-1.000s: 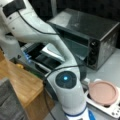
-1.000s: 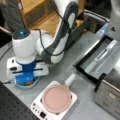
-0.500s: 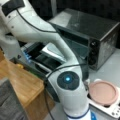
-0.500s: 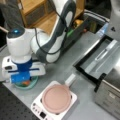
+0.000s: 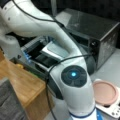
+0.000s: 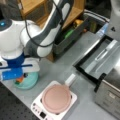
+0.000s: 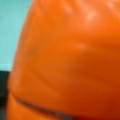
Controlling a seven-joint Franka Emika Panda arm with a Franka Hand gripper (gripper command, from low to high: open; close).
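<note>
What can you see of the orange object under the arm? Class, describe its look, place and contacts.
The orange object fills nearly the whole wrist view: smooth, glossy, rounded, with faint ridges and a dark line near its lower edge. In a front view only a small part shows, held above the teal plate at the picture's left, directly beneath the arm's blue tool. The tool is holding it.

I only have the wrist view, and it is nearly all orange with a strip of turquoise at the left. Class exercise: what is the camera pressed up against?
Observer: A small orange object held above a round turquoise plate in a front view.
Operator: Where is the gripper?
Observer: The gripper is directly over that plate, at the view's left edge.
Operator: What sits nearby?
Observer: A round pink pan on a white square hob, to the plate's right.
</note>
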